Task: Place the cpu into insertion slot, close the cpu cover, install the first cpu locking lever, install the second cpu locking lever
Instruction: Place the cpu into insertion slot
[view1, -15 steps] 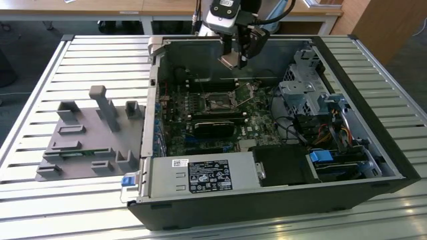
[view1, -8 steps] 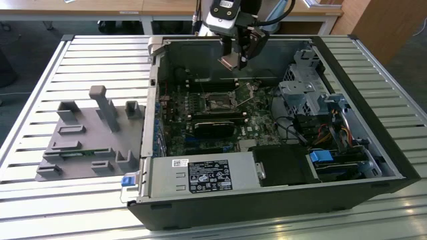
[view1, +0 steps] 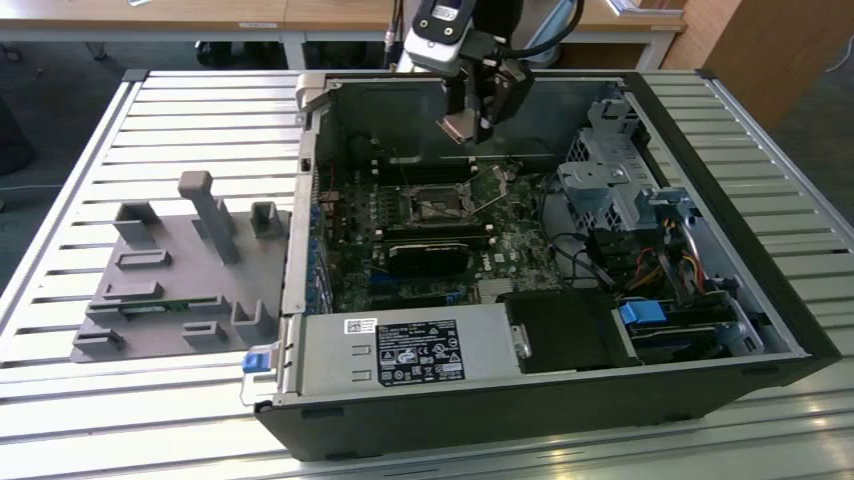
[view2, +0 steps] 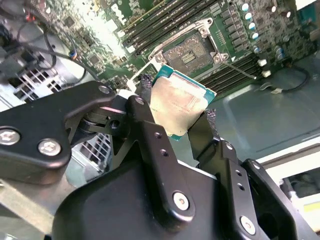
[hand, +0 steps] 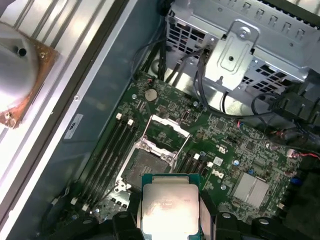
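CPU (view2: 182, 105) is being gripped by its edges in the gripper (view1: 467, 122), which is clamping it in the air toward 12 o'clock of the insertion slot (view1: 434, 207) in the exterior view, well apart from it. No step is looking finished: the slot is lying bare, the CPU cover (hand: 170, 125) is standing open, and a thin locking lever (view1: 495, 202) at the slot's 9 o'clock side is sticking up unlatched.

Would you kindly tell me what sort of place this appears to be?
Probably a robotics lab or workshop: an opened computer case lies on a slatted metal table, a grey fixture block beside it, and the arm's claw holds the cpu above the motherboard.
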